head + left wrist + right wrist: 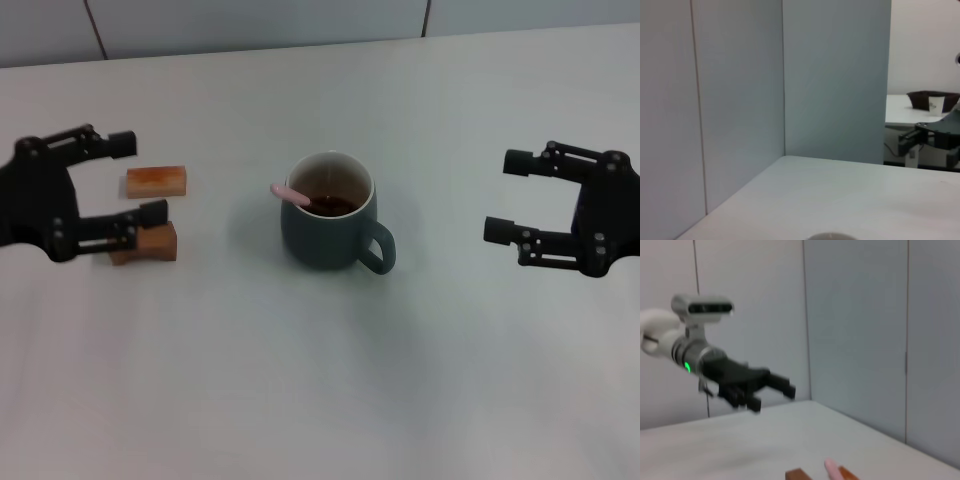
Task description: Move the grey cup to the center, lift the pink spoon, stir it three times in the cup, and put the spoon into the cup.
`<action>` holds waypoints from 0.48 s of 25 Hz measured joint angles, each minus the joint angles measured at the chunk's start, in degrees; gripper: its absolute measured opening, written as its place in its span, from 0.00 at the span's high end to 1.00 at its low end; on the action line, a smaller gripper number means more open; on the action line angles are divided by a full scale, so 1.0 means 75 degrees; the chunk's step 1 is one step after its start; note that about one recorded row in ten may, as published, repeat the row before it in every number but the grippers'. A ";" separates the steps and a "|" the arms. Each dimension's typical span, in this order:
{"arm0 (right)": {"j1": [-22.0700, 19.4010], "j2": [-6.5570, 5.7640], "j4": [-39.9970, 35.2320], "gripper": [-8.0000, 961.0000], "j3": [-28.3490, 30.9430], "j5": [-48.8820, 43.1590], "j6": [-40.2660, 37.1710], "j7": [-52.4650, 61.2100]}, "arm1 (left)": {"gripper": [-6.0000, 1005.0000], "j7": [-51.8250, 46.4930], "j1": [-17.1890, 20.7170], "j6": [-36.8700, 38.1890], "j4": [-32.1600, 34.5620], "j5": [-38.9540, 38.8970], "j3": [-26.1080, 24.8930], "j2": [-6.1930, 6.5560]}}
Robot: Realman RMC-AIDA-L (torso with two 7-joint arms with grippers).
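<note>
The grey cup (322,238) stands upright in the middle of the white table (320,380), its loop handle toward the front right. The pink spoon (291,194) rests inside it, with the pink handle leaning over the rim on the left side and the bowl down in the cup. My left gripper (140,178) hovers open at the left, well apart from the cup, around the wooden blocks. At the right my right gripper (500,196) is open and holds nothing. The right wrist view shows the spoon's handle tip (831,467) and the left gripper (765,386) farther off.
Two orange-brown wooden blocks lie at the left: one (157,181) between the left gripper's fingers, the other (148,245) just under the near finger. Grey panel walls (740,100) stand behind the table's far edge.
</note>
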 joint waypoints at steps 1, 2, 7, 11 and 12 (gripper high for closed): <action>0.0000 0.0000 0.0000 0.18 0.0000 0.0000 0.0000 0.0000 | 0.18 0.0088 -0.0002 -0.0018 -0.0109 0.0002 -0.0001 -0.0011; 0.0042 0.0004 0.0001 0.18 -0.0076 0.0055 0.0010 0.0001 | 0.18 0.0182 -0.0006 -0.0064 -0.0218 0.0009 -0.0001 -0.0045; 0.0173 0.0007 0.0065 0.18 -0.0444 0.0004 0.0195 0.0090 | 0.17 0.0295 -0.0037 -0.0259 -0.0334 0.0173 0.0095 -0.0174; 0.0148 -0.0004 0.0046 0.18 -0.0720 -0.0005 0.0372 0.0183 | 0.17 0.0204 -0.0127 -0.0231 -0.0325 0.0352 0.0126 -0.0182; 0.0144 -0.0006 0.0044 0.18 -0.0735 -0.0009 0.0383 0.0198 | 0.17 0.0178 -0.0144 -0.0208 -0.0323 0.0373 0.0127 -0.0182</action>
